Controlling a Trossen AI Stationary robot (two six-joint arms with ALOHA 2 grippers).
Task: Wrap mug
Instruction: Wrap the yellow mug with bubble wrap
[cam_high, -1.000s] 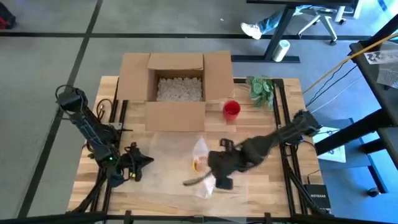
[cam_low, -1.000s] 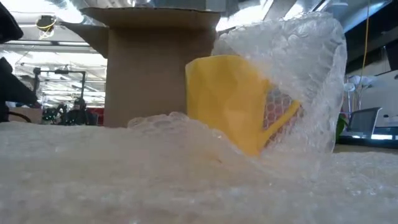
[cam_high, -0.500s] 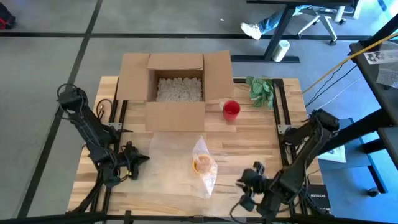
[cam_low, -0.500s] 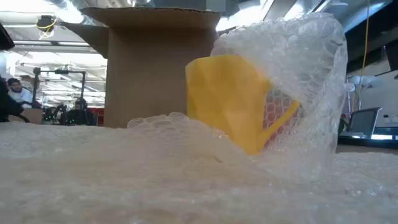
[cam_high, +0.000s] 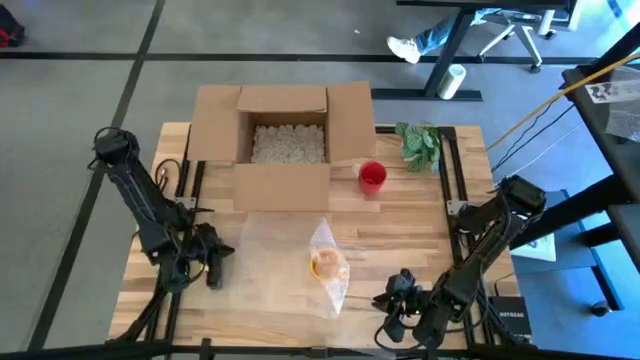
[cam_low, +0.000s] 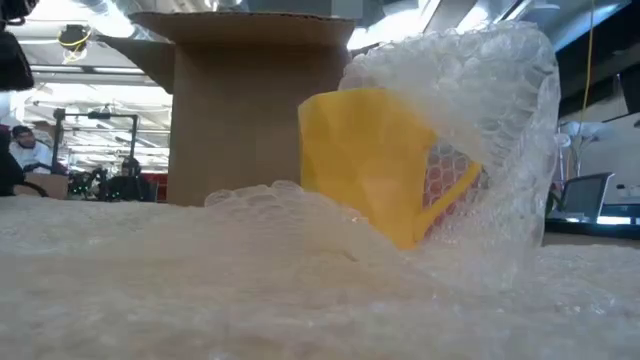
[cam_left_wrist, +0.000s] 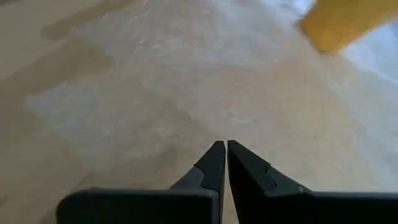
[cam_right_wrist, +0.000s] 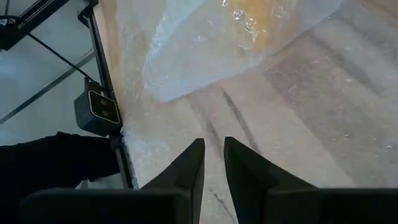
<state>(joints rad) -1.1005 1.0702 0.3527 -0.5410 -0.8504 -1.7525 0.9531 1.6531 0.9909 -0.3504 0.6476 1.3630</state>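
A yellow mug (cam_low: 365, 160) rests tilted on a clear bubble wrap sheet (cam_high: 280, 250) spread over the middle of the table. A flap of the wrap (cam_low: 480, 90) is folded over the mug (cam_high: 325, 264) and covers its right side and handle. My left gripper (cam_high: 213, 268) hovers shut at the sheet's left edge, its fingertips (cam_left_wrist: 222, 148) together over the wrap. My right gripper (cam_high: 392, 303) is near the table's front edge, to the right of the mug. It is narrowly open (cam_right_wrist: 213, 146) and holds nothing.
An open cardboard box (cam_high: 285, 135) with packing peanuts stands at the table's far side. A red cup (cam_high: 372, 176) and a green plant (cam_high: 420, 142) sit to its right. Bare wood lies to the right of the wrap. People show in the room behind.
My right gripper has drawn away from above the mug toward the table's near right, with nothing in it. The flap of wrap stays folded over the mug. My left gripper has turned and shifted slightly toward the left edge.
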